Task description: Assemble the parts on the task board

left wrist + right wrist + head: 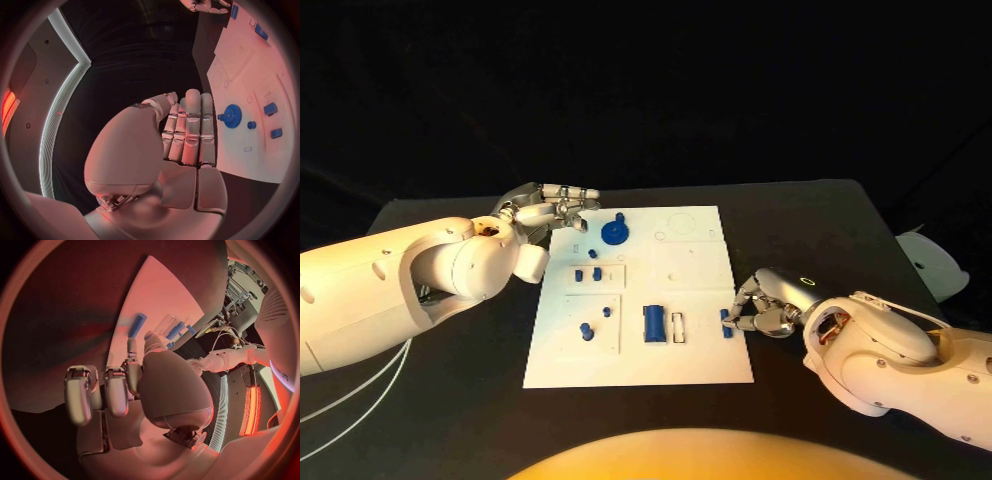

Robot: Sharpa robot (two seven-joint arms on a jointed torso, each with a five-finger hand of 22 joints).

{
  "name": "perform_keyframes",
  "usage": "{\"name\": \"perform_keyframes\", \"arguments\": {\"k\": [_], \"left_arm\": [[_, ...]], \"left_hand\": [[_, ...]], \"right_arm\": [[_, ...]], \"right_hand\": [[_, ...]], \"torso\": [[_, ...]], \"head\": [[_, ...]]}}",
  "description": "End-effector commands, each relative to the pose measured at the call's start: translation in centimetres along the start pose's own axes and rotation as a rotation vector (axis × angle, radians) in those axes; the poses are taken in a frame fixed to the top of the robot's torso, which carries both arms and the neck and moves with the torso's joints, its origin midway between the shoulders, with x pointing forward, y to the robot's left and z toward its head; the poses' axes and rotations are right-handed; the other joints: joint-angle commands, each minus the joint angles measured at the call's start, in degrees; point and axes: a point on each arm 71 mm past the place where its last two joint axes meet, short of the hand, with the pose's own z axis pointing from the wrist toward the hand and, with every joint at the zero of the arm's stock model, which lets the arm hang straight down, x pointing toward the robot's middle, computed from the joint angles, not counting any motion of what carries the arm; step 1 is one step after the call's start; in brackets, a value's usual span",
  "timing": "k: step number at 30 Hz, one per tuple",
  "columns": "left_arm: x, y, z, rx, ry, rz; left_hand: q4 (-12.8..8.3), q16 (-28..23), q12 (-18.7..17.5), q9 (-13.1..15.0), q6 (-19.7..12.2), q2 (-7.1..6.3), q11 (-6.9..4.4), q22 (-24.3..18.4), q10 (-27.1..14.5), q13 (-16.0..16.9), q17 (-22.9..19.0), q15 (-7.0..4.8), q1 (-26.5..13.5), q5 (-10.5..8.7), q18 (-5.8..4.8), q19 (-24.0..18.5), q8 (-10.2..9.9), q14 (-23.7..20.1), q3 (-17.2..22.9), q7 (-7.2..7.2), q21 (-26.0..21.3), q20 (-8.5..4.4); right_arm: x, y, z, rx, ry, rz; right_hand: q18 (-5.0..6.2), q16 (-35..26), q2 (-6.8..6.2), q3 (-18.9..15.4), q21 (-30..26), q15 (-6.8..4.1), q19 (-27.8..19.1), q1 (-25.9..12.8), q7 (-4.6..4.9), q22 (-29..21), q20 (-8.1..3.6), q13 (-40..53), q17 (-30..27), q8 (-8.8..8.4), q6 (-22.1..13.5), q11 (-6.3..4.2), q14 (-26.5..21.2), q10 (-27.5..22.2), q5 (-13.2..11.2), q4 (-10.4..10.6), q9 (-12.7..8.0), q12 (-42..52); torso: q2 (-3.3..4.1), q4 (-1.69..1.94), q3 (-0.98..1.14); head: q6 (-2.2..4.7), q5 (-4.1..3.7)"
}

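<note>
Right robot hand [759, 312] reaches for a small blue part [726, 322] at the board's [689, 365] right edge, lower right of centre. Left robot hand [554, 210], fingers straight and together, holds nothing at the board's upper-left corner beside the gear [616, 234].

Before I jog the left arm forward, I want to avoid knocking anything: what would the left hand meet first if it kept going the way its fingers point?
Probably the blue gear on the task board, just beyond the left hand fingertips; its height above the board is unclear.
</note>
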Motion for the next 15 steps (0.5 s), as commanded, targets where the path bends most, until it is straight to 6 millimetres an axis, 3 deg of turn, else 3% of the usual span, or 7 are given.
{"name": "perform_keyframes", "arguments": {"k": [1, 7, 15], "left_arm": [[0.29, -0.11, 0.00, 0.011, 0.021, -0.006], [0.34, -0.10, -0.01, 0.009, 0.025, -0.007], [0.37, -0.08, -0.03, 0.006, 0.029, -0.007]], "left_hand": [[0.0, -0.2, 0.2, 0.0, -0.4, 0.53, -0.02, -0.1, -0.2, 0.1, -0.1, 0.10, -0.2, 0.02, 0.75, -0.2, 0.3, -0.4, -0.1, -0.15, -0.4, 0.36], [0.0, -0.2, 0.3, 0.0, -0.4, 0.54, -0.03, -0.1, -0.2, 0.1, -0.1, 0.10, -0.3, 0.01, 0.75, -0.2, 0.4, -0.4, -0.2, -0.16, -0.4, 0.37], [0.0, -0.2, 0.3, 0.0, -0.4, 0.54, -0.03, -0.1, -0.2, 0.1, -0.1, 0.10, -0.3, 0.01, 0.75, -0.2, 0.4, -0.4, -0.2, -0.16, -0.4, 0.37]], "right_arm": [[0.18, -0.11, 0.18, 0.010, -0.003, -0.051], [0.76, -0.03, 0.47, 0.012, 0.009, -0.058], [1.12, -0.07, 0.86, 0.018, 0.018, -0.079]], "right_hand": [[0.46, 0.3, 0.06, -0.4, 0.1, -0.46, 4.3, -0.3, 0.12, 14.0, -0.41, -1.8, 9.2, 0.09, 0.5, -1.22, 4.7, 1.6, 0.4, 0.0, 0.1, 0.2], [0.47, 0.3, 0.09, -0.6, 0.1, -0.51, 4.3, -0.6, 0.10, 14.0, -0.46, -1.8, 9.2, 0.01, 0.6, -1.25, 4.7, 1.6, 0.6, 0.1, 0.1, 0.2], [0.51, 0.3, 0.23, -1.0, -0.1, -0.54, 4.2, -1.3, 0.10, 13.9, -0.53, -1.7, 9.2, -0.14, 0.7, -1.26, 4.7, 1.6, 0.9, 0.1, 0.1, 0.2]], "torso": [[0.02, -0.01, -0.08], [-0.01, -0.01, 0.04], [0.00, -0.06, -0.02]], "head": [[-0.11, 0.03], [-0.44, 0.25], [-0.69, 0.16]]}}
